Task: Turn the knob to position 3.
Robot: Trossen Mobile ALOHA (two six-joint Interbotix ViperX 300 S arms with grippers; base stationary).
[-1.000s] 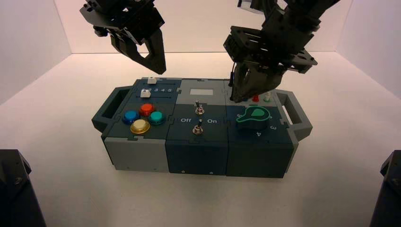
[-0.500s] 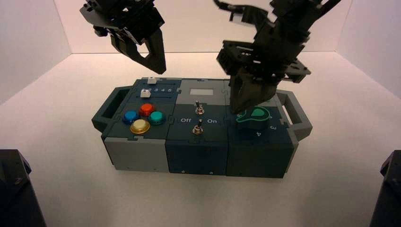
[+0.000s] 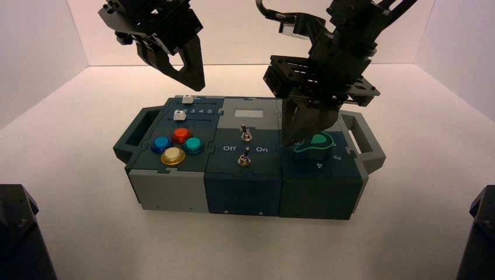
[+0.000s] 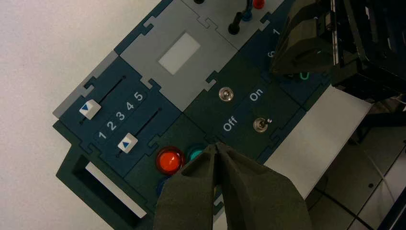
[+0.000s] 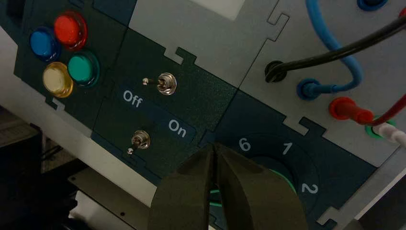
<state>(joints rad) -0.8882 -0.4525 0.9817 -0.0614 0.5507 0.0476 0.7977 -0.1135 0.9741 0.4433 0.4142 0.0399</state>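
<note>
Shifted since the earlier frame: right gripper (image 3: 288,142), lower and closer to dial knob (image 3: 318,150); approach apparently in hand, turn still due.
Box (image 3: 243,195): to be kept clear at right-hand handle (image 3: 365,137), jack wires (image 5: 335,52) and toggle switches (image 5: 140,140); likely more room above. Right gripper: fingertips together, nothing between; contact with knob untellable. Next, probably: part, straddle, grip, rotate. Left gripper (image 3: 197,87): parked above slider side, fingertips together, empty. Numeral 3 (image 3: 337,157): right of knob, dark teal panel.

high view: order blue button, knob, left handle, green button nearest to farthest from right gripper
1. Knob, box's right part, beside right gripper
2. Green button, left part
3. Blue button, farther left
4. Left handle, left end
</note>
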